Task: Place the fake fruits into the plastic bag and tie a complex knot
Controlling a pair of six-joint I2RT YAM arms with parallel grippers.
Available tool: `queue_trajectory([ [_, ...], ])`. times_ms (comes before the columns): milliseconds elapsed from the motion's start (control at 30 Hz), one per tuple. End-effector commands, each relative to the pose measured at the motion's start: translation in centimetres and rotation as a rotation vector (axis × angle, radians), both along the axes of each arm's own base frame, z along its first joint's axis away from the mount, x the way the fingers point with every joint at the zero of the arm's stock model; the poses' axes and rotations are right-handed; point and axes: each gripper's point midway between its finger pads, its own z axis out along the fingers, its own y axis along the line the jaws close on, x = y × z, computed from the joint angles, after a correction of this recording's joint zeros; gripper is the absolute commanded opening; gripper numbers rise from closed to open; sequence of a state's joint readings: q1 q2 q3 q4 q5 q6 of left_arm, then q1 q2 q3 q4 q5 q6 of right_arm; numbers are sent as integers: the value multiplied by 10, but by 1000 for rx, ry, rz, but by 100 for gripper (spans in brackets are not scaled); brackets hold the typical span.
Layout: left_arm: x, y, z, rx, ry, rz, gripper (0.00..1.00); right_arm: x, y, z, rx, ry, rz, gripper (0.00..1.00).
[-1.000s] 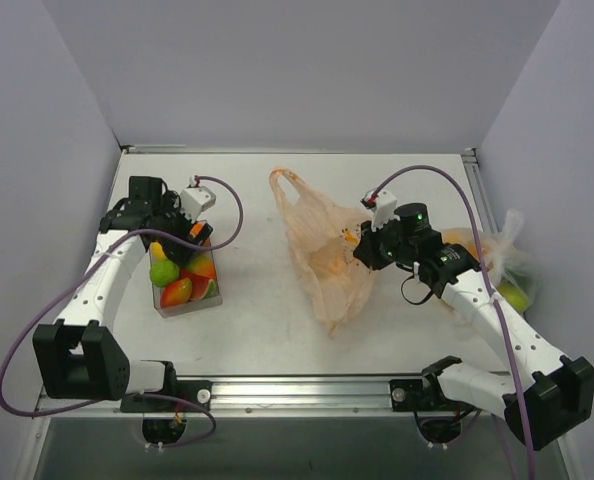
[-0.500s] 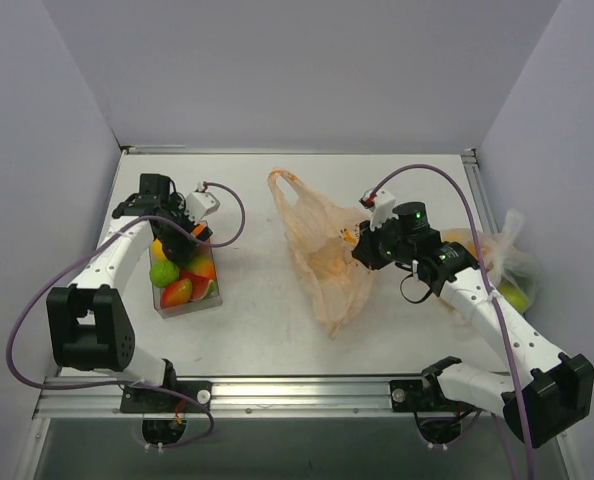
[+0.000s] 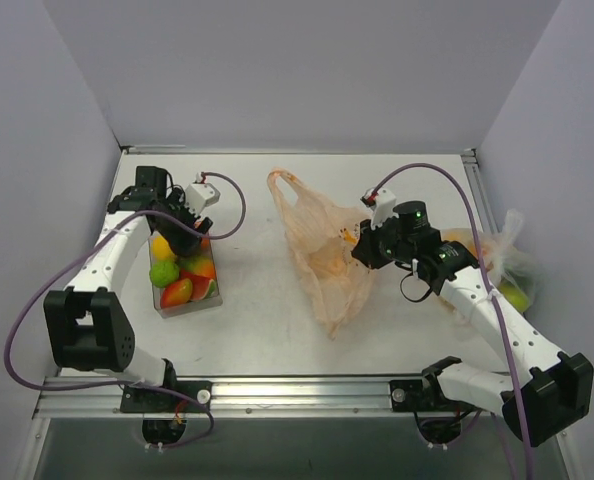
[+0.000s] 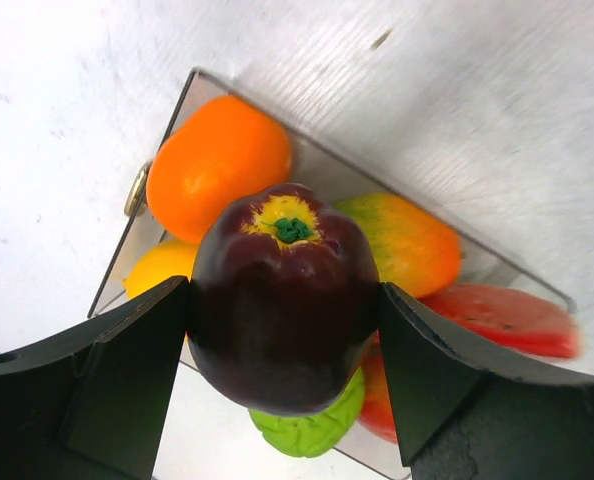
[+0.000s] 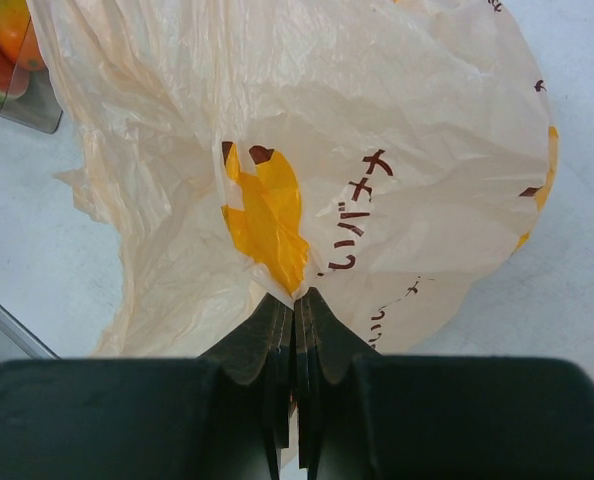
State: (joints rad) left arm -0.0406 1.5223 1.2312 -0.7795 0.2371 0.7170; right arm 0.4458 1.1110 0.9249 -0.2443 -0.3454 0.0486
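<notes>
Pinching a dark maroon fruit (image 4: 280,330) from both sides, the left gripper (image 4: 284,298) hangs over the far end of the clear tray (image 3: 190,310). Orange, yellow, green and red-green fruits (image 4: 217,160) fill the tray wall to wall; it sits near the left edge of the table (image 3: 262,300), with bare top between it and the bag. The right gripper (image 5: 297,305), jaws fully closed, nips a fold of the peach bag (image 5: 377,90), which is slumped mid-table with one handle loop (image 3: 287,185) toward the far wall and a clear bag (image 3: 507,255) at the right edge. Bag print: brown Japanese characters (image 5: 362,200) beside a yellow-orange patch (image 5: 267,215), too creased to read.
</notes>
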Motion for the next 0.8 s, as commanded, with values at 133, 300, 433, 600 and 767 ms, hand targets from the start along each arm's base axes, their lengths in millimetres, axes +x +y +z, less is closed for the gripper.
queue_trajectory([
  [133,-38,-93,129,-412,-192,-221,43,12,6,18,114,61,-59,0],
  [300,-84,-171,194,-693,-237,-459,44,18,5,23,174,107,-102,0],
  [433,-91,-225,222,-842,-333,-531,46,19,8,24,205,135,-112,0],
  [600,-92,-287,217,-910,-342,-622,47,17,11,30,249,164,-109,0],
  [767,-85,-328,182,-896,-261,-668,45,20,8,31,327,242,-156,0],
])
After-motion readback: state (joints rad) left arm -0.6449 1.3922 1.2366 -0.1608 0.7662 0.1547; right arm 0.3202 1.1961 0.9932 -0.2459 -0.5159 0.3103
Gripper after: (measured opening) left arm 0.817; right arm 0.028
